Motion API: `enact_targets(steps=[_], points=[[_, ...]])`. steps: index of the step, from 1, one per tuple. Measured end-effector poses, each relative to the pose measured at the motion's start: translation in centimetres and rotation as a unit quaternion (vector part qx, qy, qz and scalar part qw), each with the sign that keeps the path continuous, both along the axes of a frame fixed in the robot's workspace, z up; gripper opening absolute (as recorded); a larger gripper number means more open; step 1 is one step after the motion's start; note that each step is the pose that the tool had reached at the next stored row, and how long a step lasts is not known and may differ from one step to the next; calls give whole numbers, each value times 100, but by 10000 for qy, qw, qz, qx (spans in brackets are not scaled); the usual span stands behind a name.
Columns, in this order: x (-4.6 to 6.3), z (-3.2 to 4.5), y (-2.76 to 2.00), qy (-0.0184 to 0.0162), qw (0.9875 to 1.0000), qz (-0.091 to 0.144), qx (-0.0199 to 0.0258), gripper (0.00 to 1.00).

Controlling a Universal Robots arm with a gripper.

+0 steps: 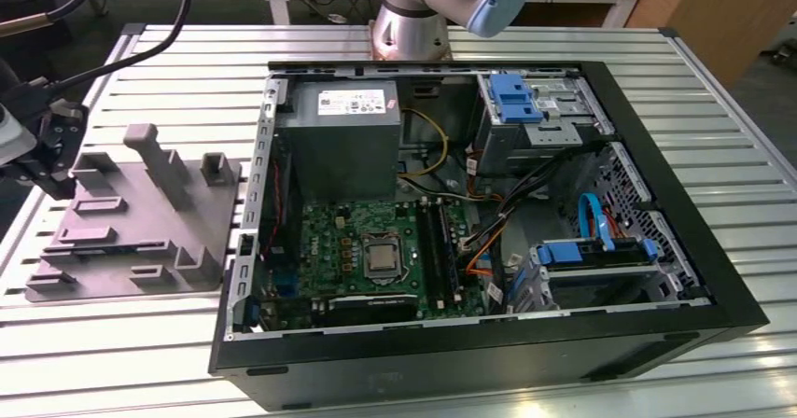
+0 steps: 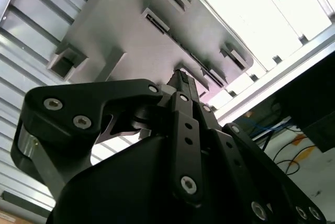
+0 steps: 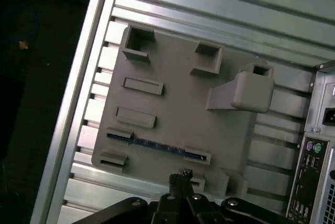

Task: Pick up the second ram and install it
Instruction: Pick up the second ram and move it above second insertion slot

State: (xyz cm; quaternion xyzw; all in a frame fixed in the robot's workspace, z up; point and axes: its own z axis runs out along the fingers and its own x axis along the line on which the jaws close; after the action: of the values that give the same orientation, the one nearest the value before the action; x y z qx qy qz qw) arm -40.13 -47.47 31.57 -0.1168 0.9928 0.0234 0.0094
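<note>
The second ram [image 3: 157, 145] stands on its edge in a slot of the grey fixture tray [image 3: 178, 93], showing as a thin blue-green strip between two small blocks. In the second wrist view the ram [image 2: 183, 51] is a dark line in the tray [image 2: 120, 30]. My gripper [image 3: 180, 176] hovers above the tray edge, just short of the ram and not touching it; its fingertips [image 2: 183, 81] are drawn together with nothing between them. In the exterior view the gripper [image 1: 52, 171] hangs over the tray [image 1: 125, 231] at its left side.
An open computer case [image 1: 498, 343] lies on the slatted metal table [image 1: 722, 138], to the exterior view's right of the tray. Inside are the green motherboard [image 1: 336, 241] with black slot rails [image 1: 436, 241], a grey power supply [image 1: 336, 147] and drive cages. Upright blocks [image 1: 162, 161] rise from the tray.
</note>
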Motion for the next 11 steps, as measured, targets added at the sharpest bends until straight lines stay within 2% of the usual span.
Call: enact_targets(steps=[5,8,11], points=[[0,-1,0,0,9992,400,0,10],[0,-1,0,0,9979,645,0,10],[0,-1,0,0,9961,883,0,10]])
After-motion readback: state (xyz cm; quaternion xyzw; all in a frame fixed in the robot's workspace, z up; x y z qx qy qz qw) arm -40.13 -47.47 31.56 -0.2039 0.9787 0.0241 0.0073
